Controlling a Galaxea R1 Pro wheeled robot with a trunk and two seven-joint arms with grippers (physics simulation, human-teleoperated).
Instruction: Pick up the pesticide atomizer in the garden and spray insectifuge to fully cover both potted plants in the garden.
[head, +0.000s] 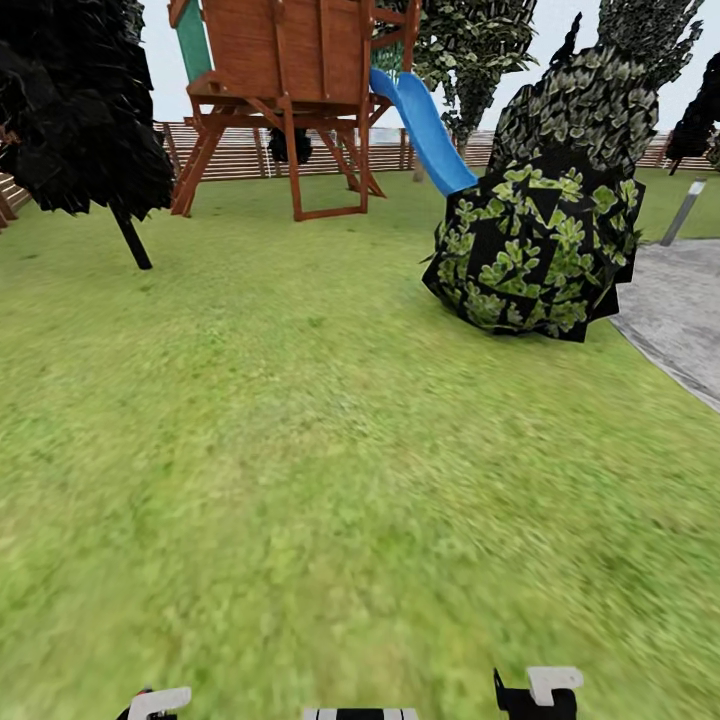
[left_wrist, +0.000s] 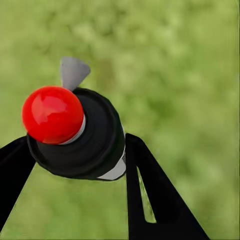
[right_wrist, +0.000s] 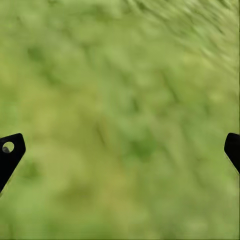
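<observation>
Left fingers (left_wrist: 75, 165) grip a red-capped dark bottle (left_wrist: 75, 132) over lawn (head: 300, 450) — right fingers (right_wrist: 120, 150) spread, empty.

even bright daylight, no clear shadows; lawn (head: 300, 450) smeared, blurred behind both wrist views.

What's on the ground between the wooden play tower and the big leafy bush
Just open lawn in the head view. The play tower's blue slide slopes down toward the bush, its lower end hidden behind the leaves.
</observation>
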